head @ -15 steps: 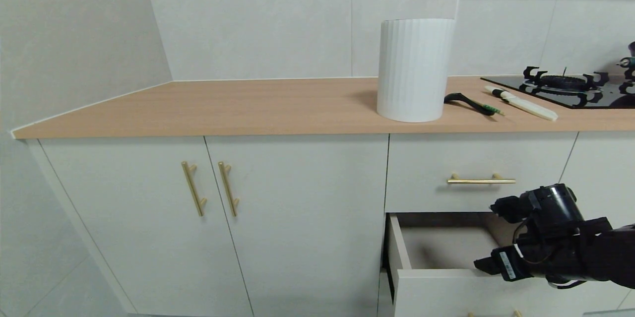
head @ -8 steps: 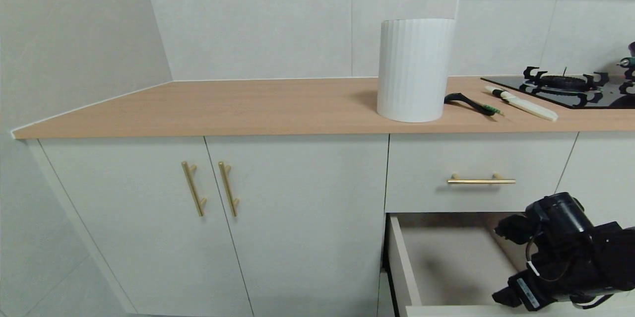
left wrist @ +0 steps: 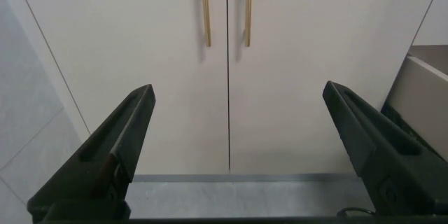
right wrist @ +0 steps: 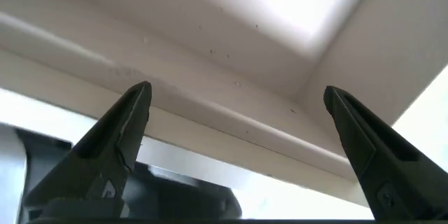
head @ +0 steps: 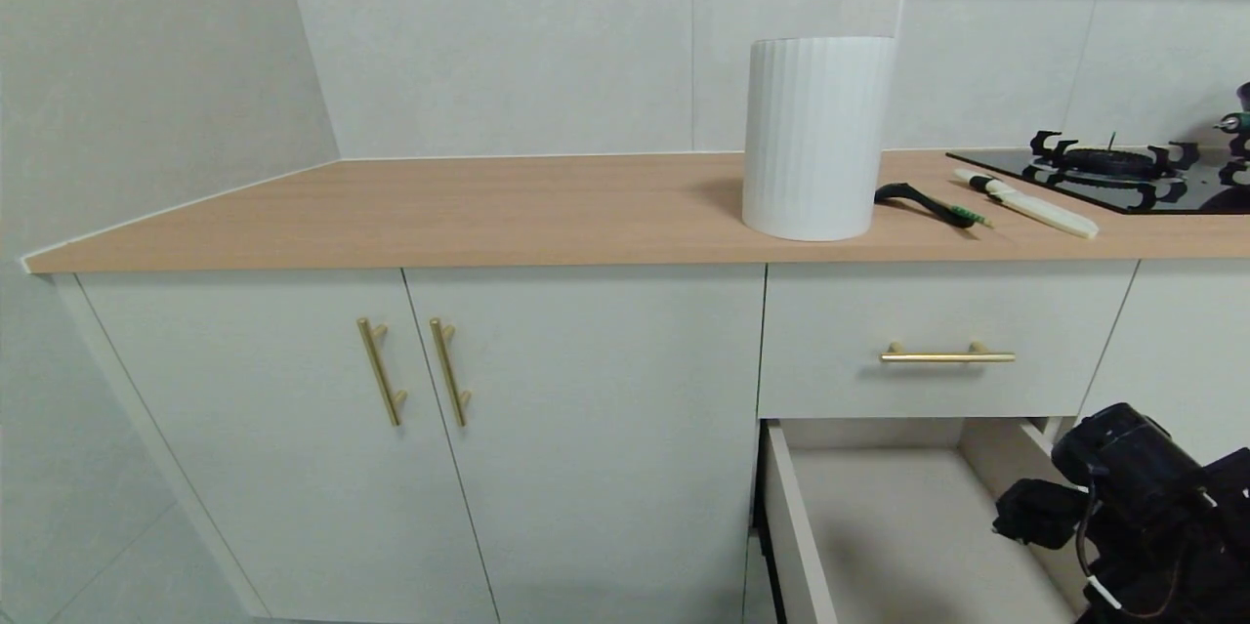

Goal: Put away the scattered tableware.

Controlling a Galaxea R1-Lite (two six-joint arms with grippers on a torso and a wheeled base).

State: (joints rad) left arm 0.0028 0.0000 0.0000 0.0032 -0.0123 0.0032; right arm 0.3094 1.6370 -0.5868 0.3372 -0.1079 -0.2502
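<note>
On the wooden countertop (head: 488,204) a black-handled utensil (head: 923,201) and a white utensil (head: 1025,202) lie to the right of a tall white ribbed container (head: 815,136). Below them the lower drawer (head: 908,526) stands pulled out, and the part of its inside that shows is bare. My right arm (head: 1133,507) hangs low at the drawer's right side. In the right wrist view my right gripper (right wrist: 236,94) is open, facing the drawer's pale inner corner (right wrist: 231,14). My left gripper (left wrist: 238,92) is open and holds nothing, low in front of the double cabinet doors (left wrist: 227,77).
A black gas hob (head: 1113,165) sits at the counter's far right. The closed upper drawer (head: 947,312) carries a gold bar handle (head: 947,355). Two gold handles (head: 420,370) mark the cabinet doors. Tiled walls close off the back and the left.
The lower drawer has slid much farther out, its front panel passing below the picture's edge. My right arm has moved back along with it.
</note>
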